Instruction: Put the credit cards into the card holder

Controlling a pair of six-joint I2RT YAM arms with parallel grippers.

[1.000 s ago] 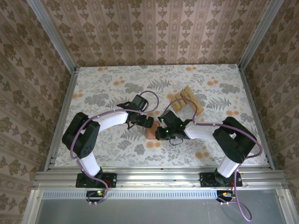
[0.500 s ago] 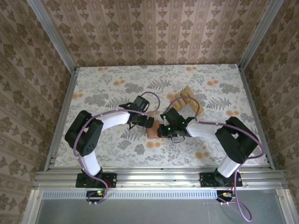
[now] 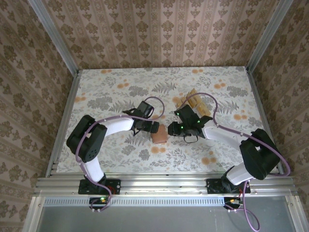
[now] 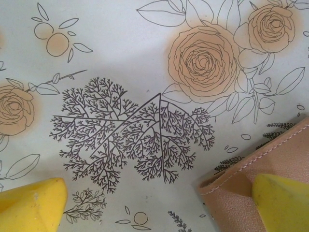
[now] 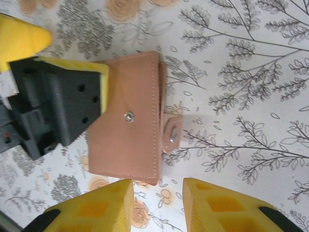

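The card holder (image 3: 159, 136) is a reddish-brown folded wallet lying flat on the floral table, its snap tab (image 5: 171, 133) undone and sticking out. My left gripper (image 3: 154, 127) is open wide at its left edge, and one yellow pad (image 4: 282, 200) rests on the card holder (image 4: 270, 166). In the right wrist view that same left finger (image 5: 58, 101) sits on the card holder (image 5: 128, 118). My right gripper (image 3: 170, 129) is open just right of the holder, nothing between its fingers (image 5: 94, 208). The credit cards (image 3: 195, 103), tan and fanned out, lie behind the right arm.
The floral table cover (image 3: 116, 92) runs between metal rails at the left (image 3: 63, 125) and right (image 3: 263, 116) sides. Patterned walls close in the back and both sides. Bare cover lies behind and to the left of the arms.
My right gripper has opened, let go of the card holder and drawn back to the right. The holder now lies uncovered. The left gripper stays open at its edge.
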